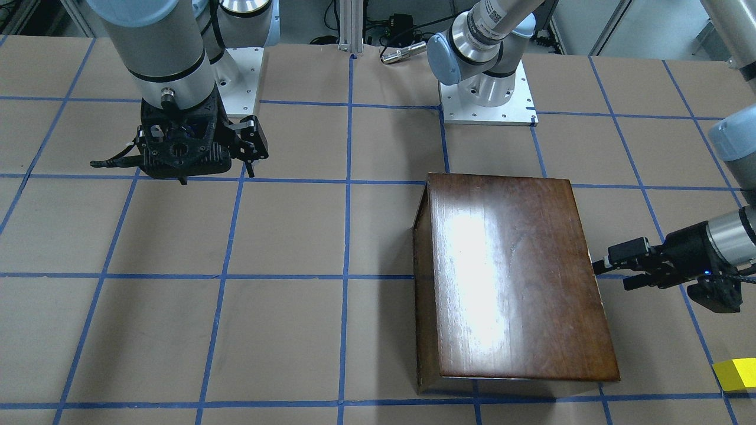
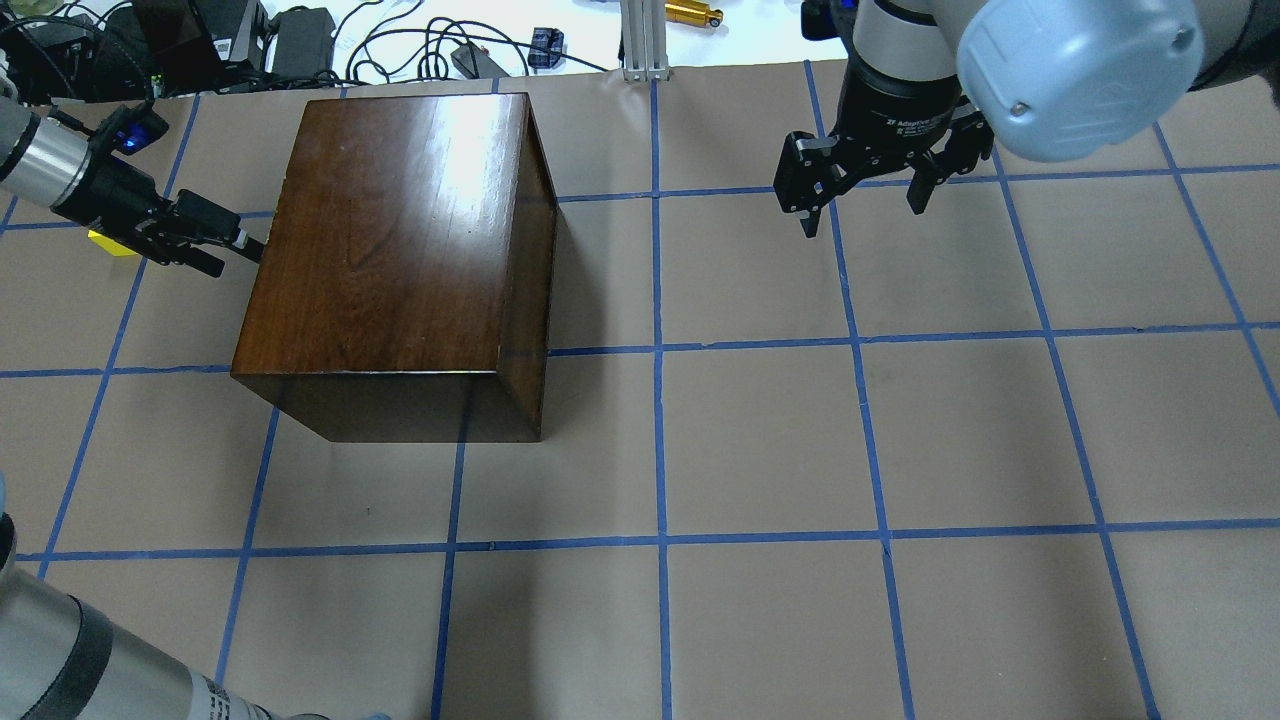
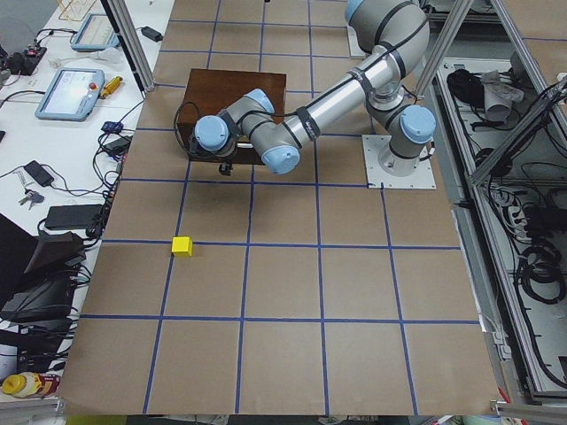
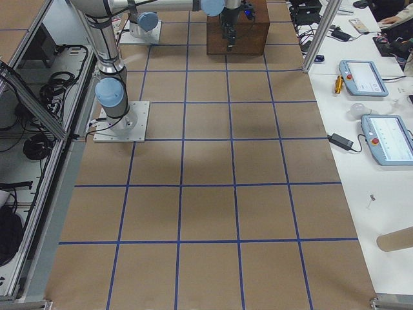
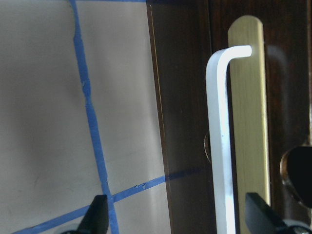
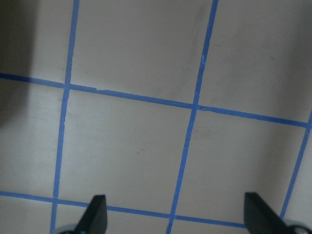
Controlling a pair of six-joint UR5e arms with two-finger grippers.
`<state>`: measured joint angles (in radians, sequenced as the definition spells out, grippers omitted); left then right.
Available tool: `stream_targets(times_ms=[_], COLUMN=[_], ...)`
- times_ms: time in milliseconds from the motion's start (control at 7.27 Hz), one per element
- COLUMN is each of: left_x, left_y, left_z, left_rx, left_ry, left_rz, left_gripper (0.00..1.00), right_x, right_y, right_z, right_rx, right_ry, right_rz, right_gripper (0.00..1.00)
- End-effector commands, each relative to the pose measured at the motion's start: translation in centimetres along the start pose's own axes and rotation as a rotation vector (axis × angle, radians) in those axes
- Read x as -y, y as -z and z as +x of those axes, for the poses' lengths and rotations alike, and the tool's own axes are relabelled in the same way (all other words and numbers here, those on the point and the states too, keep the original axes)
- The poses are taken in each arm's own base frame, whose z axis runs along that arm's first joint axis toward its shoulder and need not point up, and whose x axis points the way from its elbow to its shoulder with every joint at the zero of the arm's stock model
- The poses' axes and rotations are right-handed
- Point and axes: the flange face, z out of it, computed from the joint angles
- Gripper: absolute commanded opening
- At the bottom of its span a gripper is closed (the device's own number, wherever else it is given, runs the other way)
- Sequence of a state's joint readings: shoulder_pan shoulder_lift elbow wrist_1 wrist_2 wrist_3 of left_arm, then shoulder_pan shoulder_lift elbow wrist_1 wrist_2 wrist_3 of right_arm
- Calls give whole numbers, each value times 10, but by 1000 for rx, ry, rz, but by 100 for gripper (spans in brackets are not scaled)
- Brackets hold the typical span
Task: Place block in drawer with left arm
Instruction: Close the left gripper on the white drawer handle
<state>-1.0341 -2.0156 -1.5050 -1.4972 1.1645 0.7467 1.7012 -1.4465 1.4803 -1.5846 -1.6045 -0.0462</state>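
Observation:
The yellow block (image 1: 735, 374) lies on the table to the left of my left gripper, apart from it, and also shows in the exterior left view (image 3: 182, 246). The glossy dark-brown box (image 2: 400, 230) stands on the table with its drawer pushed in. In the left wrist view I see the drawer's dark front panel (image 5: 187, 122) and its metal pull (image 5: 218, 141) close up. My left gripper (image 2: 238, 258) is open and empty, level with that front, its fingertips (image 5: 97, 217) just short of it. My right gripper (image 2: 862, 212) is open and empty, hanging over bare table.
Both arm bases (image 1: 487, 100) are bolted at the robot's side of the table. Cables, chargers and tablets (image 3: 75, 93) lie beyond the far edge. Blue tape lines grid the brown table (image 2: 760, 450).

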Motion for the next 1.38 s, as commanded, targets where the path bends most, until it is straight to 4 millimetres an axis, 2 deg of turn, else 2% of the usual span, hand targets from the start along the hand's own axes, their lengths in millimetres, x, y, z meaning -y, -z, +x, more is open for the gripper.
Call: stream_targets(times_ms=[0,275,825,1238], left_x=[5,6,11,8], left_y=[-14,-24,-36,-27], left_z=[0,-2,-17,-26], left_rx=[-18,-30,-21,-3], left_ry=[0,8,8,14], left_rz=[-14,-29,-32,-18], left_gripper=[100,100,100,100], right_x=[0,0,0,0], right_y=[0,0,0,0], right_z=[0,0,0,0], right_rx=[0,0,0,0], right_ry=[0,0,0,1], right_rz=[0,0,0,0], right_gripper=[100,100,100,100])
